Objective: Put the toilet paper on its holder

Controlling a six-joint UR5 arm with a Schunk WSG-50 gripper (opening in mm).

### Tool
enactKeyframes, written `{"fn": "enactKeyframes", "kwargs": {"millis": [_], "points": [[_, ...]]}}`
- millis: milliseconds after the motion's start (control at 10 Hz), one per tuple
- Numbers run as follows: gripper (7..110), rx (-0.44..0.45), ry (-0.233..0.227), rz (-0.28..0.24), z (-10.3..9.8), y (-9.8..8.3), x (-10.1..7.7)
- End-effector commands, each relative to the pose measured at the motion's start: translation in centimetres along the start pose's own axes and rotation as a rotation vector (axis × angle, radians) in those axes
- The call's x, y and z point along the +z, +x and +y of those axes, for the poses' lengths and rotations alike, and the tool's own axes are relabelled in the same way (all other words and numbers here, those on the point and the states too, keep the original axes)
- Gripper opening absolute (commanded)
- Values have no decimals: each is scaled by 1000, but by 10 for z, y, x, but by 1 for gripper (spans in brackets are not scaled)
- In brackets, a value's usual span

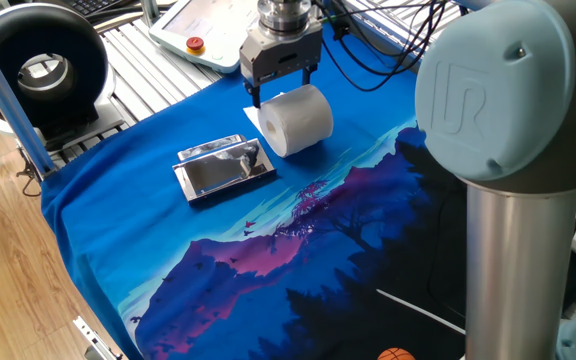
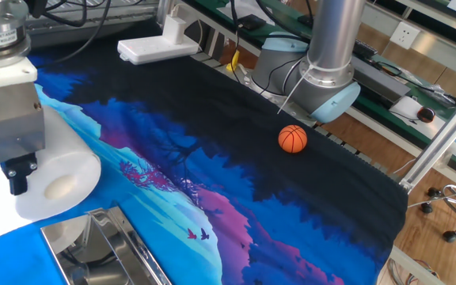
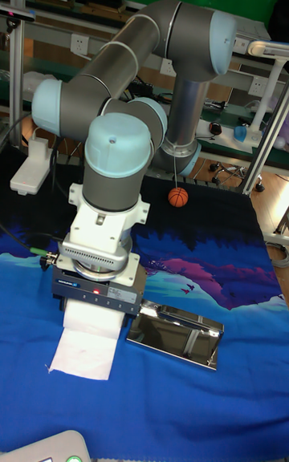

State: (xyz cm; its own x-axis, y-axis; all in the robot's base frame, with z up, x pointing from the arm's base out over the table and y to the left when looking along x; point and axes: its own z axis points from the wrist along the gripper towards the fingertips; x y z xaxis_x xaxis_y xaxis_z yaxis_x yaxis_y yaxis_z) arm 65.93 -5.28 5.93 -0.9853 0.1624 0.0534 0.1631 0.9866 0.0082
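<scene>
The white toilet paper [image 1: 296,120] lies on its side on the blue cloth, its flat end facing the holder [image 1: 225,167], a shiny silver rectangle a short way to its left. A loose sheet [image 3: 80,358] trails from the roll. My gripper [image 1: 284,90] hangs just over the roll and is open, with one finger at each end. The near finger [image 2: 20,176] stands in front of the roll's flat end [image 2: 62,186]. Whether it touches the paper I cannot tell. The holder [image 2: 101,245] holds nothing.
A small orange basketball [image 2: 292,138] rests on the dark part of the cloth near the robot base [image 2: 323,79]. A white pendant with a red button [image 1: 203,35] lies behind the gripper. A black round device [image 1: 43,65] stands at the far left.
</scene>
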Motion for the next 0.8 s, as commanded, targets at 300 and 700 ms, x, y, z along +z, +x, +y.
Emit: {"fn": "enactKeyframes", "kwargs": {"millis": [300, 700], "points": [[110, -20, -17, 35, 1, 11, 1], [110, -16, -20, 56, 0, 16, 3]]}}
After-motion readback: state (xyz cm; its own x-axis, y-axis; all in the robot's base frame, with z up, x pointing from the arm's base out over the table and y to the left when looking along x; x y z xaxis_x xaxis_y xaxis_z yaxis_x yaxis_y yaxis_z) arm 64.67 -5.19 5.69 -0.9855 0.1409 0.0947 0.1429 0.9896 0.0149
